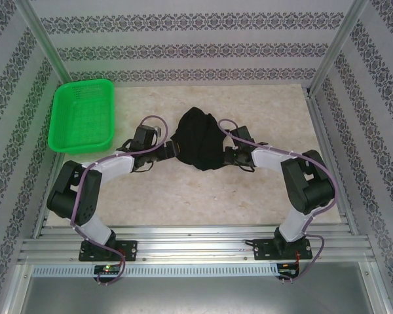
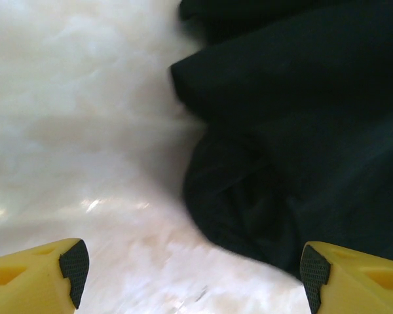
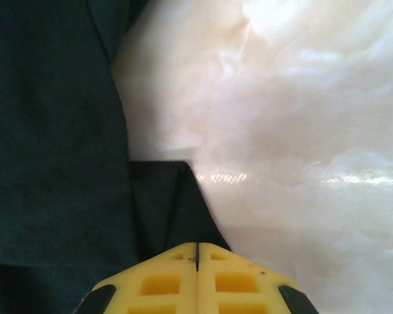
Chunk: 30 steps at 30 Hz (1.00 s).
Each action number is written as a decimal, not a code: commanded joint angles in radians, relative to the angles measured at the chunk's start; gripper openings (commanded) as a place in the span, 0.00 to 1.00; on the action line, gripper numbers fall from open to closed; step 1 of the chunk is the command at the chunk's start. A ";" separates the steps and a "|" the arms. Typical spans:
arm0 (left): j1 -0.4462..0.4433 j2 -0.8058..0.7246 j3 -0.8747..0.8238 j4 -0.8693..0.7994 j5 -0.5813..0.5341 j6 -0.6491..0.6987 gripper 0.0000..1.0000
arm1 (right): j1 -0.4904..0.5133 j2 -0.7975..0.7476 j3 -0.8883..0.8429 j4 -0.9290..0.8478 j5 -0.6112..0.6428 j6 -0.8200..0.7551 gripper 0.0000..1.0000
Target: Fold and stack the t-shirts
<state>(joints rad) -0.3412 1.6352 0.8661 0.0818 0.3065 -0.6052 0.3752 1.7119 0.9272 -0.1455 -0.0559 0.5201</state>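
Task at an early stage: 1 black t-shirt [image 1: 196, 139] lies in a crumpled heap at the middle of the table [image 1: 203, 196], between the 2 grippers. No fold made, no stack begun. Green basket [image 1: 80, 145] stands well apart, far left. Left gripper [image 2: 193, 265]: fingers wide apart at the heap's left edge, holding nothing. Right gripper [image 3: 196, 252]: fingers pressed together, apparently pinching a pointed flap of the right edge. Fabric soft, dark, deeply creased.

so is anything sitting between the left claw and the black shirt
Nothing visible. The left claw is open, and ahead of its fingertips there is bare table up to the edge of the crumpled t-shirt, which lies close to one finger.
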 commanded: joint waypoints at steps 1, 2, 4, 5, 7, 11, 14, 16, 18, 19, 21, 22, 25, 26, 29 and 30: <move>-0.017 -0.005 -0.052 0.188 0.047 -0.048 0.86 | -0.003 -0.153 0.037 0.003 0.030 -0.019 0.00; -0.016 -0.012 -0.067 0.218 0.059 -0.057 0.86 | -0.002 -0.188 0.056 -0.015 0.025 -0.028 0.00; -0.020 -0.020 -0.088 0.256 0.072 -0.067 0.86 | -0.001 -0.247 0.089 -0.041 0.011 -0.041 0.00; -0.023 -0.020 -0.090 0.259 0.069 -0.065 0.87 | 0.002 -0.274 0.107 -0.058 0.006 -0.049 0.00; -0.024 -0.007 -0.086 0.245 0.055 -0.062 0.87 | 0.005 -0.296 0.155 -0.125 0.022 -0.069 0.00; -0.029 0.057 -0.071 0.262 0.040 -0.075 0.81 | -0.005 -0.246 0.190 -0.256 0.021 -0.106 0.34; -0.051 0.122 -0.015 0.244 0.019 -0.064 0.70 | -0.009 -0.220 0.108 -0.204 0.016 -0.090 0.48; -0.066 0.164 0.023 0.243 0.013 -0.063 0.66 | -0.008 -0.181 0.083 -0.192 0.015 -0.093 0.49; -0.079 0.203 0.067 0.233 -0.003 -0.056 0.62 | -0.007 -0.131 0.081 -0.195 0.011 -0.100 0.49; -0.083 0.215 0.085 0.225 -0.016 -0.052 0.61 | -0.006 -0.115 0.076 -0.188 0.009 -0.102 0.48; -0.087 0.237 0.119 0.213 -0.038 -0.042 0.57 | -0.003 -0.086 0.068 -0.170 0.009 -0.104 0.48; -0.089 0.249 0.134 0.208 -0.045 -0.037 0.55 | -0.001 -0.072 0.070 -0.166 0.008 -0.104 0.48; -0.094 0.285 0.190 0.181 -0.065 -0.013 0.39 | 0.004 -0.037 0.073 -0.158 0.001 -0.103 0.48; -0.098 0.298 0.208 0.174 -0.066 -0.005 0.32 | 0.008 -0.029 0.070 -0.156 0.001 -0.100 0.47; -0.099 0.325 0.253 0.153 -0.057 0.016 0.10 | 0.010 -0.019 0.053 -0.137 0.000 -0.088 0.46; -0.099 0.318 0.258 0.148 -0.050 0.018 0.07 | 0.011 -0.020 0.050 -0.136 -0.001 -0.086 0.46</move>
<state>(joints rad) -0.4267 1.9457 1.0897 0.2672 0.2619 -0.6201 0.3759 1.6791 0.9951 -0.3016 -0.0502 0.4385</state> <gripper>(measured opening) 0.093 0.461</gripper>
